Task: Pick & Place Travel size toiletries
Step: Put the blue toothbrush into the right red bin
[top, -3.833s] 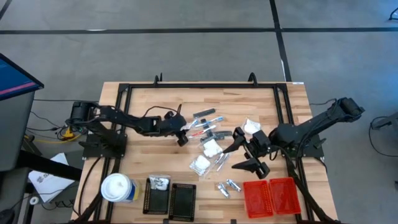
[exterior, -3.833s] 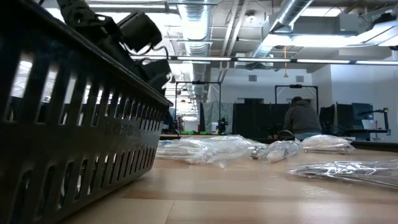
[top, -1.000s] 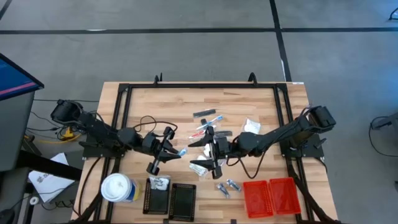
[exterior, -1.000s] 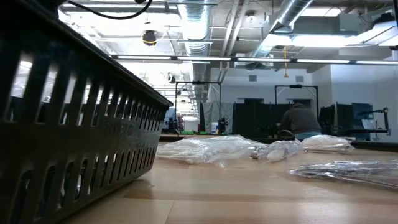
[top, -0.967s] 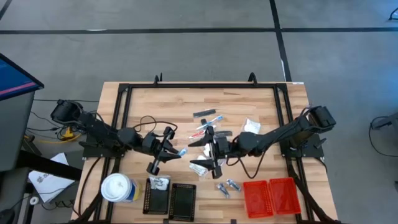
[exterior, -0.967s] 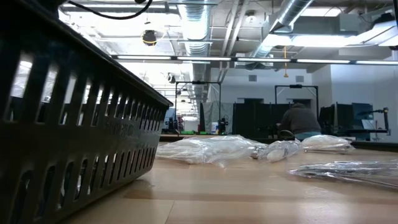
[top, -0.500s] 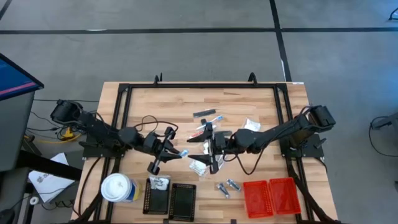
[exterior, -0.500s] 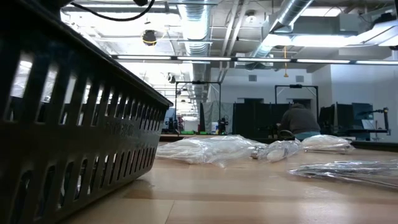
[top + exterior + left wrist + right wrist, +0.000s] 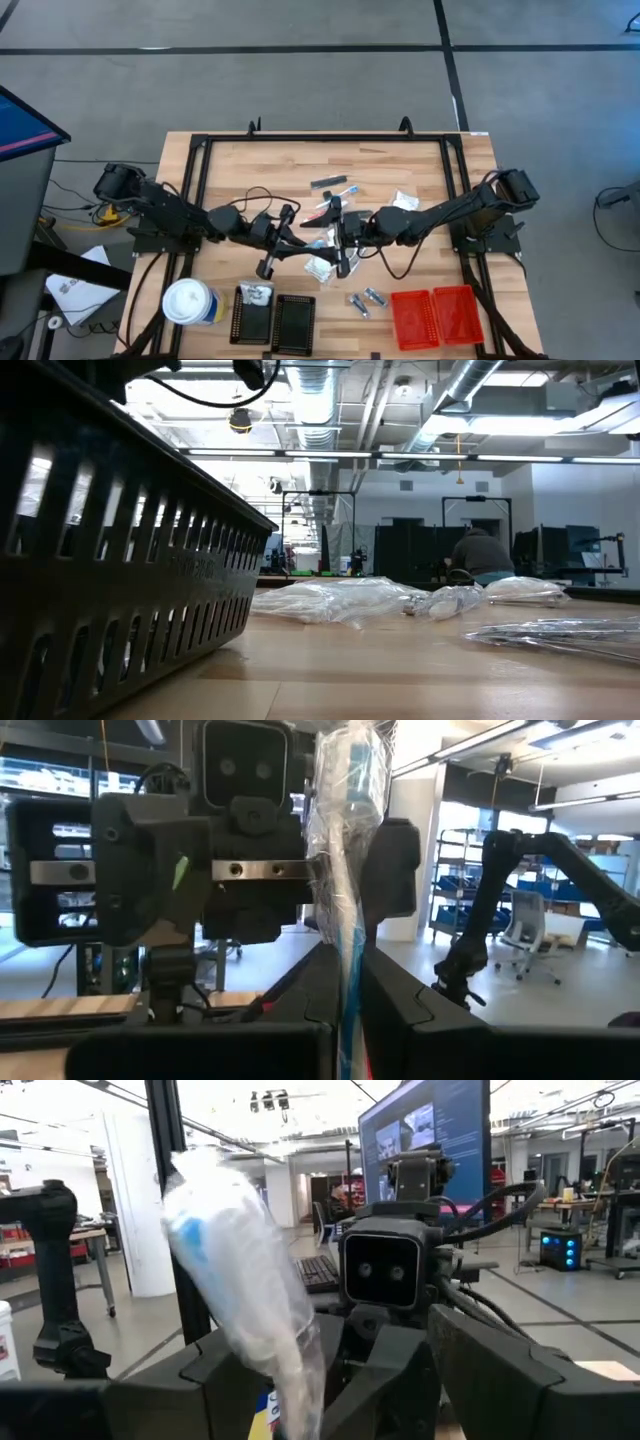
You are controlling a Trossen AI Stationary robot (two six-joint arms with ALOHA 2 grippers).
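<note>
My left gripper (image 9: 303,247) (image 9: 348,995) is shut on a thin blue and white stick in a clear wrapper (image 9: 350,860), one of the travel size toiletries, above the table's middle. My right gripper (image 9: 335,250) (image 9: 350,1375) faces it, open. Its fingers stand on either side of the wrapped stick (image 9: 235,1280); whether they touch it, I cannot tell. More toiletries lie on the wood: sticks (image 9: 333,186), white packets (image 9: 320,266) and silvery sachets (image 9: 366,300). My left gripper pinches the wrapped stick's lower end (image 9: 350,970) between its two fingers, coming about level from the table's left side. The stick juts out past the fingertips toward my right gripper, its blue end (image 9: 357,765) farthest from the fingers. It is lifted clear of the table.
Two black ribbed trays (image 9: 275,321) stand at the near edge, one holding a packet; its wall (image 9: 110,570) fills the low view's left. Two red trays (image 9: 436,315) stand near right. A white-topped canister (image 9: 190,301) stands near left. A person sits in the room behind.
My left gripper has risen, carrying the wrapped stick clear of the table. The stick now stands between my right gripper's open fingers.
</note>
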